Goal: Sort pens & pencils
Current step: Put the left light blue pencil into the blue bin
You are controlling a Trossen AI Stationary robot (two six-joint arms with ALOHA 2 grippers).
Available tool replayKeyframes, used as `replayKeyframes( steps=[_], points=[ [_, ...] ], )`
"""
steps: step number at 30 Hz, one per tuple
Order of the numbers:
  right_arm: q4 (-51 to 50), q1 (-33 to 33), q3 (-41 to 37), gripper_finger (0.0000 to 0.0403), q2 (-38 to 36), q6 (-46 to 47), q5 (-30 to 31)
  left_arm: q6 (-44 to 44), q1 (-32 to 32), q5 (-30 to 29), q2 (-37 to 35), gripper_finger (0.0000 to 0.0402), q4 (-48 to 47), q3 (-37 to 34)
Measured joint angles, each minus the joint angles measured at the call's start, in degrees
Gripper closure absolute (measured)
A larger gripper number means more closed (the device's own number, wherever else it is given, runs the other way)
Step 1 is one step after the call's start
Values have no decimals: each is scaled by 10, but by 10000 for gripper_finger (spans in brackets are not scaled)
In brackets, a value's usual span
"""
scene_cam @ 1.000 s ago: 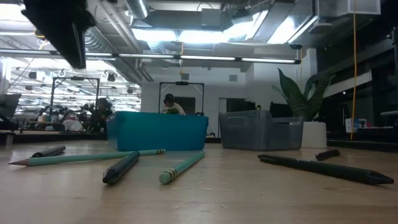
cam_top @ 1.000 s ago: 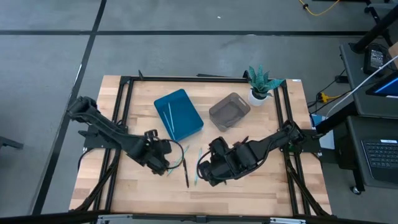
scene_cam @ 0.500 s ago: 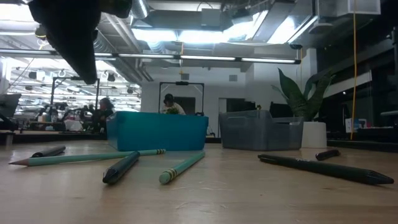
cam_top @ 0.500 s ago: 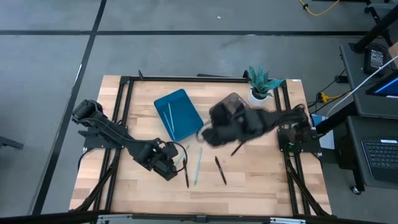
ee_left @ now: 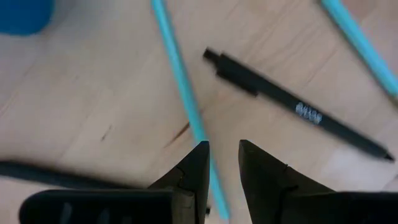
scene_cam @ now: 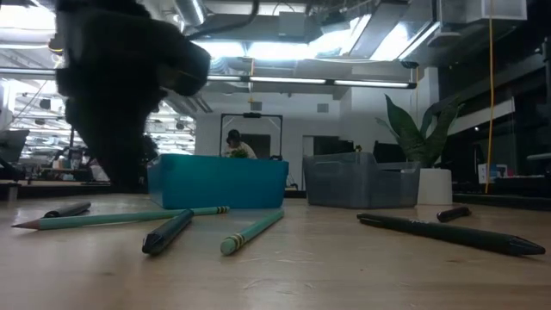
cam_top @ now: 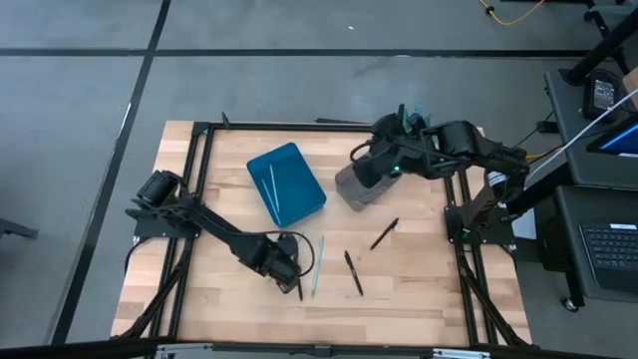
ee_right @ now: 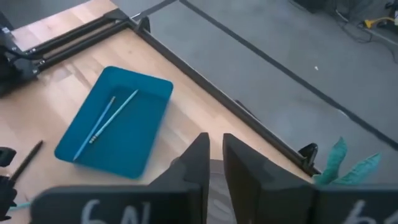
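My left gripper [cam_top: 288, 267] is low over the table near its front middle, its fingers [ee_left: 200, 163] a narrow gap apart. A light blue pencil [ee_left: 180, 93] runs under one fingertip into the gap. A black pen [ee_left: 292, 106] and a second light blue pencil [cam_top: 317, 267] lie flat just beyond it, and another black pen [ee_left: 50, 175] lies beside it. Two more black pens [cam_top: 353, 271] [cam_top: 385, 233] lie flat to the right. My right gripper [cam_top: 361, 175] hovers slightly open above the grey bin [cam_top: 349, 191], with nothing visible between its fingers [ee_right: 216, 146]. My left gripper points down over the light blue pencil's shaft [ee_left: 198, 127], its fingers standing across it. Whether a fingertip touches the pencil I cannot tell.
A blue tray [cam_top: 286, 184] at the far middle holds two light blue pencils [ee_right: 102, 124]. The grey bin stands to its right, and a potted plant [cam_top: 417, 135] stands at the far right corner. A black frame [cam_top: 199, 150] runs around the table edges.
My right gripper has risen from the table's near middle and swung toward the far right, ending over the grey bin. My left gripper has gone down and a little toward the right edge, over the pencils. The pens and pencils on the table have stayed put.
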Motion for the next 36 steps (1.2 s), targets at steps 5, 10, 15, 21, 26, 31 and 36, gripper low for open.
replayKeyframes(
  steps=[5, 10, 15, 21, 26, 31, 36],
  points=[
    [0, -7, 0, 355, -1, -35, -2, -5, 20, 0, 0, 321, 16, 0],
    [0, -7, 0, 355, 0, -55, -9, -11, 31, 0, 0, 321, 11, 0],
    [0, -7, 0, 355, 0, -74, -8, -15, 33, 0, 0, 321, 7, 0],
    [0, -7, 0, 355, 0, -75, -8, -26, 34, 7, 9, 321, -4, 0],
    [0, -7, 0, 355, 1, -86, -7, -27, 34, 19, 23, 321, -1, 0],
    [0, -7, 0, 355, 1, -86, -7, -27, 34, 22, 25, 321, -1, 0],
    [0, -7, 0, 355, 1, -86, -7, -25, 34, 30, 32, 321, 3, 0]
  ],
)
